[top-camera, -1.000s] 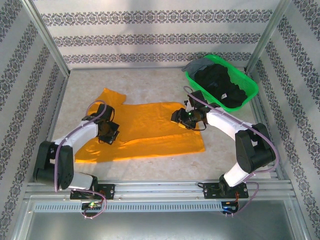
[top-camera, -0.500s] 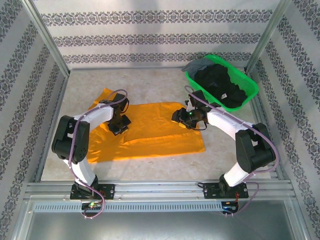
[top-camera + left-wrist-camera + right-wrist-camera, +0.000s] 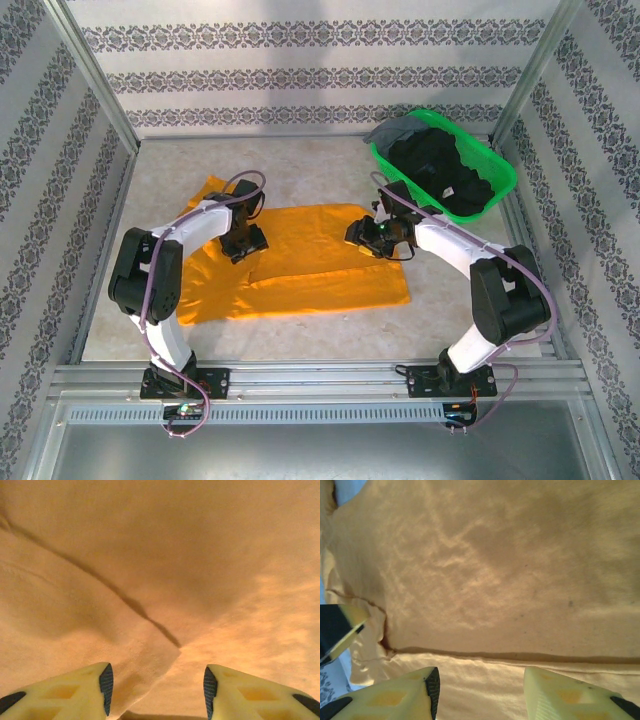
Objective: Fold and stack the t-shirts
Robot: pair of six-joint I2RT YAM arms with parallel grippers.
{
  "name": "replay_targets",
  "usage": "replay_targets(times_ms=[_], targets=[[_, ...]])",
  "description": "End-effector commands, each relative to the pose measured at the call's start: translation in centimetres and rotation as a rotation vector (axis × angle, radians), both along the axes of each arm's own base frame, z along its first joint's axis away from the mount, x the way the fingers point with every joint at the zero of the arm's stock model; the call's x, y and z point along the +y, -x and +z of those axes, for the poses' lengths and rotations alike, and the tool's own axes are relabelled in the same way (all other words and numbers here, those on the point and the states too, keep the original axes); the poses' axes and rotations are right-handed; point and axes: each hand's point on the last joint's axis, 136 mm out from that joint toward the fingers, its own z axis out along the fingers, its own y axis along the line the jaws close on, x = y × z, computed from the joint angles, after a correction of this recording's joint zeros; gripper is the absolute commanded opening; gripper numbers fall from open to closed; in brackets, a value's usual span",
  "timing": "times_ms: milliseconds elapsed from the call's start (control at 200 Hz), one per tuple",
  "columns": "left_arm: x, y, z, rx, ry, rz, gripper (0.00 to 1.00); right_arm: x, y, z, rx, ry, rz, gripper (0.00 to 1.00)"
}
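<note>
The left hand [image 3: 156,682] and the right hand [image 3: 481,685] are both spread wide and empty over the orange-yellow t-shirt [image 3: 320,270], which lies flat and partly folded.

Right gripper [image 3: 480,682] at 6 o'clock, fingers parted above the cloth. Orange-yellow t-shirt [image 3: 510,565] lies flat beneath; a layered edge runs from 8 to 4 o'clock.

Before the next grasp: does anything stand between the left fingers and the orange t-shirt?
Nothing visible stands between. The left fingers, open, hang directly over the bright orange-yellow cloth t-shirt, above its own folded edge.
</note>
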Motion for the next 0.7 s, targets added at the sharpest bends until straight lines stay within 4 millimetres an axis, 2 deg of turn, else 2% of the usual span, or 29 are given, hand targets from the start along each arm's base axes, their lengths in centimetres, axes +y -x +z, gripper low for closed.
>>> replay_targets(times_ms=[0, 95, 205, 350, 445, 555, 694], targets=[[2.1, -2.1, 3.8, -0.126, -0.037, 0.042, 0.53, -1.7, -1.5, 1.1, -0.088, 0.032, -0.098, 0.48], [4.2, -5.3, 5.6, -0.231, 0.031, 0.154, 0.51, -2.4, -3.2, 2.0, -0.167, 0.035, -0.157, 0.47], [7.0, -9.5, 6.4, -0.344, 0.090, 0.249, 0.48, -2.4, -5.2, 2.5, -0.220, 0.018, -0.195, 0.47], [11.7, -13.5, 6.0, -0.443, 0.107, 0.353, 0.42, -1.3, -7.7, 2.3, -0.234, 0.011, -0.185, 0.47], [13.4, -15.2, 4.7, -0.467, 0.160, 0.420, 0.40, -1.1, -8.8, 1.5, -0.221, 0.036, -0.188, 0.47], [13.9, -15.2, 2.7, -0.402, 0.164, 0.461, 0.38, -1.4, -9.2, -0.5, -0.149, 0.086, -0.198, 0.47], [14.0, -12.8, 0.8, -0.350, 0.157, 0.523, 0.37, -1.7, -7.2, -3.4, -0.031, 0.154, -0.205, 0.46]])
